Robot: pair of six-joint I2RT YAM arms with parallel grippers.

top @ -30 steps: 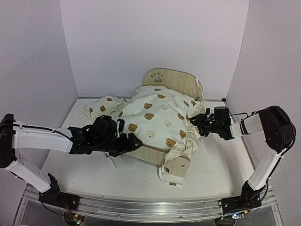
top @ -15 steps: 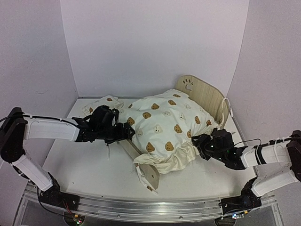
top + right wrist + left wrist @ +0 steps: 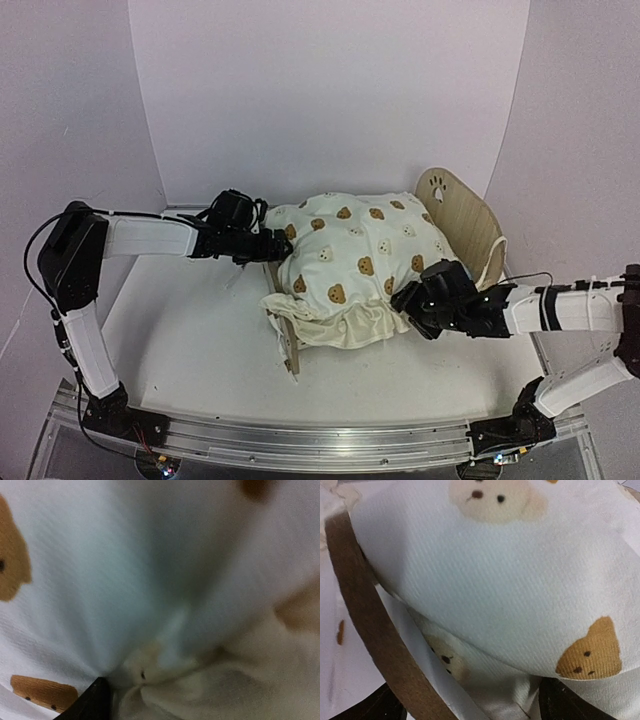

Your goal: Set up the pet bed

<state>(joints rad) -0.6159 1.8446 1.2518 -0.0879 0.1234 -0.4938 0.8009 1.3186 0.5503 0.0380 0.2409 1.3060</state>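
The pet bed stands across the middle of the table, its paw-print headboard (image 3: 452, 207) at the right and its low footboard (image 3: 287, 345) at the front left. A cream bear-print cushion (image 3: 355, 250) bulges over the frame and hides the base. My left gripper (image 3: 262, 246) is at the bed's far left corner. Its fingers (image 3: 370, 711) stand wide apart, with the cushion (image 3: 510, 580) and a brown board edge (image 3: 362, 625) between them. My right gripper (image 3: 412, 300) presses into the cushion's ruffled near edge. Only one finger (image 3: 92, 700) shows there, against bunched fabric (image 3: 165, 670).
The headboard is close to the right wall (image 3: 570, 180) of the white booth. A white tie (image 3: 492, 252) hangs over the headboard's edge. The metal rail (image 3: 320, 445) with both arm bases runs along the front.
The bed and cushion have swung round, the headboard going from the back middle to the right. My left gripper moved back with it; my right gripper came forward and left.
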